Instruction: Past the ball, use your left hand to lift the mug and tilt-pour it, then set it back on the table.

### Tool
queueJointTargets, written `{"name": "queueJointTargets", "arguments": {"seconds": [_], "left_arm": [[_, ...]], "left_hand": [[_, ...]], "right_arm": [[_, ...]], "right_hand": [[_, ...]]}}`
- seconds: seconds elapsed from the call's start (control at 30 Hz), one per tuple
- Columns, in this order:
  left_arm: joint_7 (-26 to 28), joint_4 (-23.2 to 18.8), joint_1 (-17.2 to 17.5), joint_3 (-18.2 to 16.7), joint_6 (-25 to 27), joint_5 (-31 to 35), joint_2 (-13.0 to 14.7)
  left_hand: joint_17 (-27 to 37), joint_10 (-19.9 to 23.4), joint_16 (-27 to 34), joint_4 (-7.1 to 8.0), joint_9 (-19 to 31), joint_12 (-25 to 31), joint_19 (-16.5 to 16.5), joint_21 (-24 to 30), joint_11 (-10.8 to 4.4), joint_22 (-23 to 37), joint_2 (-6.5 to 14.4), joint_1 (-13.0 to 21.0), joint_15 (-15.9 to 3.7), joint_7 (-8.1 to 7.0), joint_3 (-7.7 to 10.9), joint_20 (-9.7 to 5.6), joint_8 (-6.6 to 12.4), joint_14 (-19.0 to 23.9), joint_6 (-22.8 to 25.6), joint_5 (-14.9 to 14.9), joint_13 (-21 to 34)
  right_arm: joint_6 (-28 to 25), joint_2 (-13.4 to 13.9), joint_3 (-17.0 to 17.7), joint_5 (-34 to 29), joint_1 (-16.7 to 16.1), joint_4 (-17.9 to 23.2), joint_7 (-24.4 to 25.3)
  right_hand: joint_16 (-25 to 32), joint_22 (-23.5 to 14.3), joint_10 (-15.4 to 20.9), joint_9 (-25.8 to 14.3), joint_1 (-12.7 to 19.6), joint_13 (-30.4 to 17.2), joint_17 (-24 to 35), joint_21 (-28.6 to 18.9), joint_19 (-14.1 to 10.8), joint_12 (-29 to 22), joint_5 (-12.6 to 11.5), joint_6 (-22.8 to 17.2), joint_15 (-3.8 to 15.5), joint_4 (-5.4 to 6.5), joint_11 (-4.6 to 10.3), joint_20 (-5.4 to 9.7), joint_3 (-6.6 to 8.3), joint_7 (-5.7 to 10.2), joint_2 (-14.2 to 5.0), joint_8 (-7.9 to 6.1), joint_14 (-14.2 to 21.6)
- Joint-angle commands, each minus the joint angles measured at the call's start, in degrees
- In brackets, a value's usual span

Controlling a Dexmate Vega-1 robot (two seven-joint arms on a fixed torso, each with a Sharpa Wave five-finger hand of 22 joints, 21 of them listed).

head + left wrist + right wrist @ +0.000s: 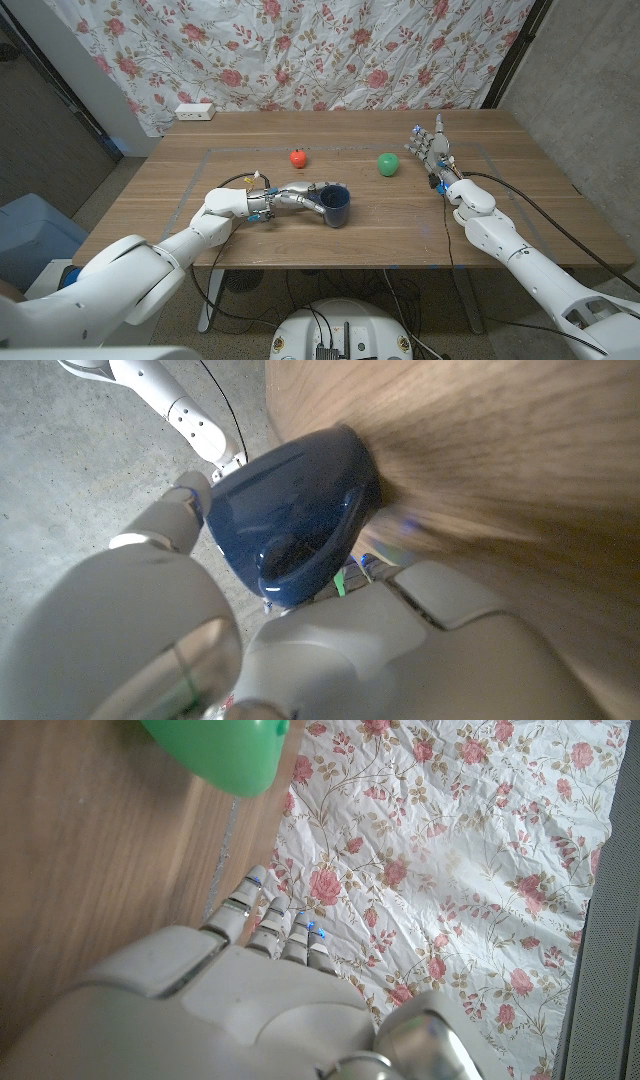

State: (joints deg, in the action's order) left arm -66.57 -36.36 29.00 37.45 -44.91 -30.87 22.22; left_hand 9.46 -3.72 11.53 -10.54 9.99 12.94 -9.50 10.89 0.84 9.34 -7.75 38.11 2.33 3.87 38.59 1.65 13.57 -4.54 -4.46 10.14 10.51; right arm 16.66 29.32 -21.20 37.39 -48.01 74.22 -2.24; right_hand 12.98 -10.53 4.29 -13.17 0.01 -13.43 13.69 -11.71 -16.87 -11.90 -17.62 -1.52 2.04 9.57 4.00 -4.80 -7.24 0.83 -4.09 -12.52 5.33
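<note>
Near the wooden surface's (400, 215) middle, the left hand (285, 196) holds its open fingers at the glossy navy mug (335, 206), standing this side of a small red ball (298, 158) and smooth green one (388, 164), lift due next, while the right hand (430, 148) waits open, fingers up.

A red apple (298, 157) and white power strip (195, 112) sit on the table (400, 215).

Light: even, soft, bright over my wooden desk (400, 215).
Shadows: faint.
Blur: my left wrist view smears the wood grain.
Glare: sheen on the glossy dark-blue mug (295, 525).
</note>
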Motion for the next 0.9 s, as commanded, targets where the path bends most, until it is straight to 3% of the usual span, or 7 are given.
{"name": "queueJointTargets", "arguments": {"seconds": [0.03, 0.13, 0.3, 0.7, 0.9], "left_arm": [[-0.7, 2.5, -0.6, -0.3, -0.5, -0.2, -1.6], [-0.6, 3.1, -0.6, -0.6, -0.6, -0.4, -2.0], [0.1, 4.7, -0.8, -1.1, -2.8, -0.3, -2.8], [2.7, 3.6, 0.7, -2.1, -3.2, -0.8, -3.2], [2.9, 3.6, 0.9, -2.2, -3.5, -0.9, -3.4]], "left_hand": [[0.3, 1.7, 0.4, -0.01, 0.4, 0.7, 0.6, 0.2, 0.24, 0.2, 0.2, 1.7, 0.2, 0.12, 0.24, 0.28, 0.66, 1.7, 1.4, 0.2, 0.3], [0.3, 2.4, 0.4, -0.04, 0.5, 0.8, 1.1, 0.2, 0.12, 0.2, 0.2, 2.3, 0.23, 0.22, 0.3, 0.09, 0.73, 2.4, 1.7, 0.2, 0.3], [0.4, 4.4, 0.4, -0.08, 0.5, 1.2, 2.2, 0.2, 2.23, 0.2, 0.2, 3.9, 1.51, 2.35, 0.41, -0.56, 0.97, 4.6, 2.9, 0.2, 0.6], [0.5, 9.5, 1.1, -0.15, 0.8, 2.3, 5.8, 0.4, 2.05, 0.2, -0.5, 7.3, 0.41, 3.66, 0.11, -1.68, 2.38, 10.8, 6.8, 0.0, 1.1], [0.7, 12.3, 1.3, -0.14, 1.2, 3.0, 7.7, 0.4, 0.74, 0.2, -0.5, 9.5, -1.05, 3.2, -0.18, -2.25, 3.83, 13.6, 9.7, 0.1, 1.7]], "right_arm": [[0.0, 0.0, 0.0, 0.0, 0.0, 0.0, 0.0], [0.0, 0.0, 0.0, 0.0, 0.0, 0.0, 0.0], [0.0, 0.0, 0.0, 0.0, 0.0, 0.0, 0.0], [0.0, 0.0, 0.0, 0.0, 0.0, 0.0, 0.0], [0.0, 0.0, 0.0, 0.0, 0.0, 0.0, 0.0]], "right_hand": [[0.3, -0.1, 0.2, -0.3, -0.5, -0.2, 0.2, -0.3, -0.2, -0.4, -0.4, -0.4, 0.36, 0.31, 0.16, 0.05, -0.05, 0.09, -2.76, -0.3, 0.5], [0.3, -0.1, 0.2, -0.3, -0.5, -0.2, 0.2, -0.3, -0.2, -0.3, -0.4, -0.4, 0.36, 0.31, 0.18, 0.03, -0.04, 0.06, -2.77, -0.3, 0.5], [0.3, -0.1, 0.1, -0.3, -0.5, -0.2, 0.2, -0.3, -0.2, -0.3, -0.4, -0.4, 0.34, 0.32, 0.16, 0.05, -0.05, 0.02, -2.77, -0.27, 0.5], [0.3, -0.1, 0.2, -0.3, -0.5, -0.2, 0.2, -0.3, -0.2, -0.3, -0.4, -0.4, 0.33, 0.31, 0.16, 0.06, -0.06, 0.06, -2.75, -0.28, 0.5], [0.3, -0.1, 0.2, -0.3, -0.5, -0.2, 0.2, -0.3, -0.2, -0.3, -0.4, -0.4, 0.35, 0.31, 0.17, 0.07, -0.06, 0.09, -2.77, -0.28, 0.5]]}}
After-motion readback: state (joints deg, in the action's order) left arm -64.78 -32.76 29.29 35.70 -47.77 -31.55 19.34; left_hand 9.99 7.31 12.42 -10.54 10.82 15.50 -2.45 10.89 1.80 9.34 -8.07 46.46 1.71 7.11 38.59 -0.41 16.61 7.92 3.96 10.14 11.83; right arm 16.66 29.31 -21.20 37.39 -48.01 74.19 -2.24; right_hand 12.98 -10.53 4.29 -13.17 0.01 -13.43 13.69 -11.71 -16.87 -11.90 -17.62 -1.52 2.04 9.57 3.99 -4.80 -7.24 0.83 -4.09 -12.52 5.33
